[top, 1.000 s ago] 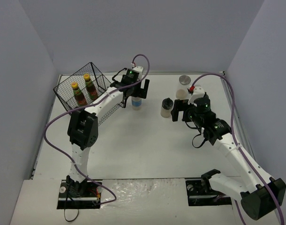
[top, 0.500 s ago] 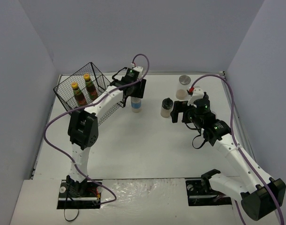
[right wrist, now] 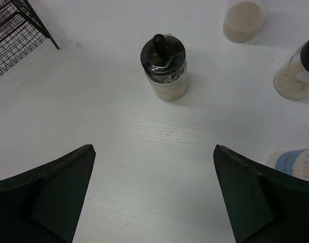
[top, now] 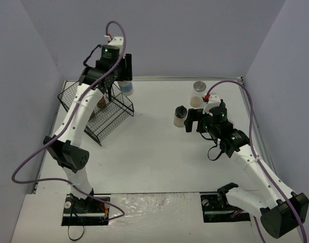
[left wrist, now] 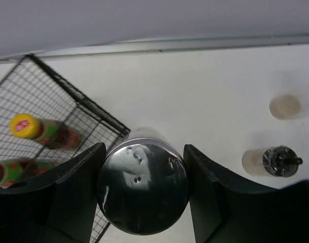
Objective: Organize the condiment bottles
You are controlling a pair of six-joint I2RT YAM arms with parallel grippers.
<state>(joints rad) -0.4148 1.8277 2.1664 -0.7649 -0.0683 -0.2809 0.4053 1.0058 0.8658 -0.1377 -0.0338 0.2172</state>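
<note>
Top external view: the left arm reaches up and away toward the far left of the desk (top: 154, 162). The left tool (left wrist: 144, 150) is closed on a silver-lidded jar (top: 126, 87) with a blue label, and the jar is lifted off the desk just beside the far right corner of the black wire basket (top: 113, 112). In the left wrist view the two dark fingers (left wrist: 73, 195) press against opposite sides of the jar, its shiny lid facing the camera. Below it, two sauce bottles (left wrist: 45, 133) with yellow caps lie inside the basket.

The right tool (right wrist: 153, 152) is spread wide and holds nothing. It hovers well above the desk, pointing at a black-capped shaker (right wrist: 164, 67) that stands upright a short way ahead of the fingertips. Further right in the right wrist view stand a jar of pale granules (right wrist: 244, 17), a second shaker (right wrist: 295, 77) cut off by the frame edge, and a blue-labelled jar (right wrist: 297, 164) near the right finger.
</note>
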